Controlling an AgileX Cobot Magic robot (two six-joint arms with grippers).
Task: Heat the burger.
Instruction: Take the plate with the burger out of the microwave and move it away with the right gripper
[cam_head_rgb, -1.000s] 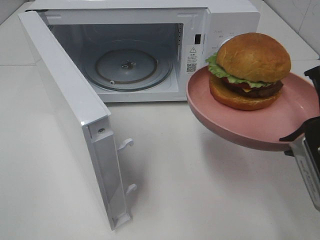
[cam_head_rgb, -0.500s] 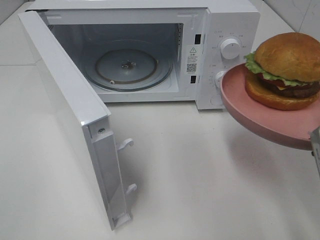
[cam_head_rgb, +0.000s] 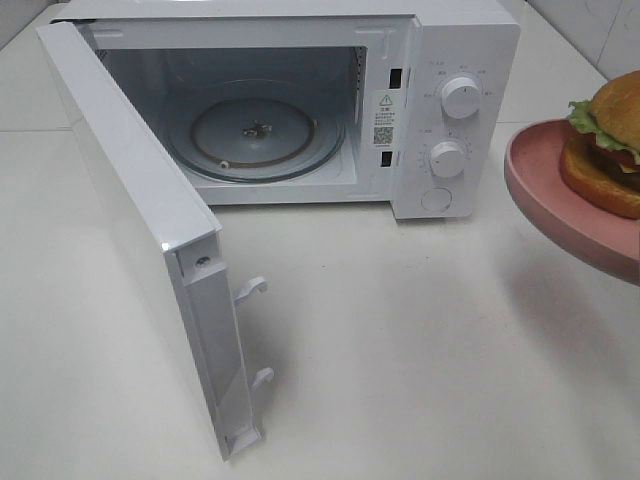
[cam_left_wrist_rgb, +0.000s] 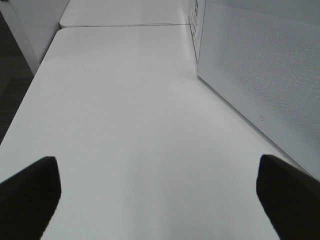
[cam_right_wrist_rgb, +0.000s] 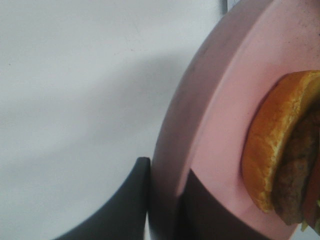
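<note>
White microwave stands open at far left, its glass turntable bare. The left gripper idles wide open beside the door. At right, the right gripper pinches the pink plate rim, burger aboard, held aloft. The cavity is empty; the plate is being carried rightward, away from the microwave.

White microwave oven on a white countertop. Its door stands swung open at the oven's left, two latch hooks projecting from its free edge. Inside the cavity, a round glass turntable lies on the floor. Right of the cavity, the control panel carries two white dials, one above the other. A pink plate is raised right of the oven.
</note>
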